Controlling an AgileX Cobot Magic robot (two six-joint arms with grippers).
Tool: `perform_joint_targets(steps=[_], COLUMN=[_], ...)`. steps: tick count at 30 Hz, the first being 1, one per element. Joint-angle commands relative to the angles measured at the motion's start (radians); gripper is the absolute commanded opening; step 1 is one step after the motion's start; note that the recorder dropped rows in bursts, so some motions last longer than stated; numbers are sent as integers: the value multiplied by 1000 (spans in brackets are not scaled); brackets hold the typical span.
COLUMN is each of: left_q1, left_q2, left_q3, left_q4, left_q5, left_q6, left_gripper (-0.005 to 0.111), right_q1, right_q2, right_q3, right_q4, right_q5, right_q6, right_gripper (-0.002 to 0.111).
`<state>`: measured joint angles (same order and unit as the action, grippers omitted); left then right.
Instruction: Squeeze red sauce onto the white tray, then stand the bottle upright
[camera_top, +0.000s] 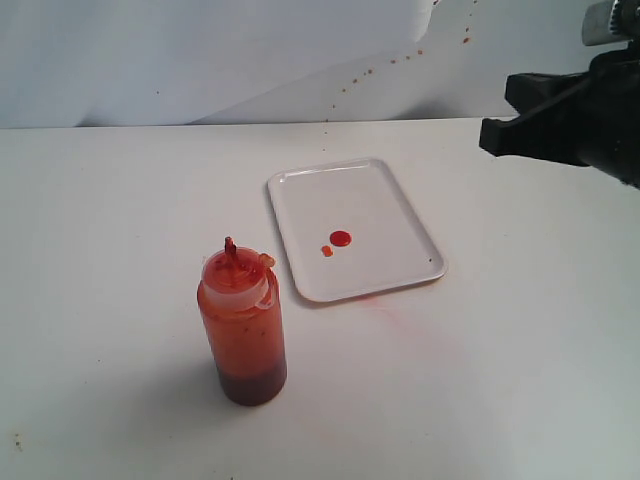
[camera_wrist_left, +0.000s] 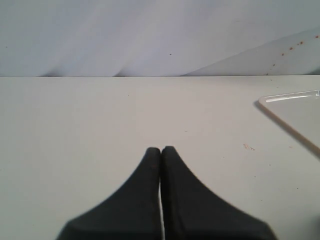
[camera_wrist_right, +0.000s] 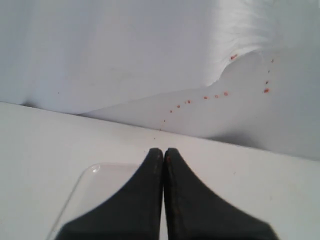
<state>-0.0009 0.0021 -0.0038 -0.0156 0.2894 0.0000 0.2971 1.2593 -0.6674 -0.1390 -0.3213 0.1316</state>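
Obs.: bottle (camera_top: 242, 330) stands upright at near left on the table (camera_top: 100, 200), free of both grippers.

Handling (judged): soft wall that yields to a squeeze; well filled, so weighty; skin may be slick. Best hold is mid-body, below the domed cap (camera_top: 235, 285).

Look: translucent cylinder, red sauce (camera_top: 243, 345) orange-red and darker at the base, stained nozzle (camera_top: 231, 246).

The white tray (camera_top: 300, 215) lies right of the bottle and farther back, with two round drops (camera_top: 341, 238) near its middle.

Left gripper (camera_wrist_left: 161, 150): jaws pressed together, empty. Right gripper (camera_wrist_right: 163, 151): same, raised at far right.
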Motion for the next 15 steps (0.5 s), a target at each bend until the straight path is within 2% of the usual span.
perform_joint_targets(steps=[1,5,7,8,12,15], left_q1=[-5,-5,-5,-5,-5,-5], left_q2=[-2,-2,-2,-2,-2,-2], left_q3=[4,4,4,4,4,4], left_q4=[3,3,3,3,3,3], left_q5=[-5,-5,-5,-5,-5,-5], left_q6=[5,5,5,5,5,5], left_gripper=[0,0,0,0,0,0], right_q1=[-43,-172,-270,-346,-497,-508], right_q2=[-137,-366,-497,-578,-799,-862], right_q3=[3,3,28,76,318,475], right_q4=[-1,-1,-1,-1,3,64], right_q5=[35,278,377,360,203,96], right_q6=[-213,-237,-237,-237,-236,-236], right_gripper=[0,0,0,0,0,0])
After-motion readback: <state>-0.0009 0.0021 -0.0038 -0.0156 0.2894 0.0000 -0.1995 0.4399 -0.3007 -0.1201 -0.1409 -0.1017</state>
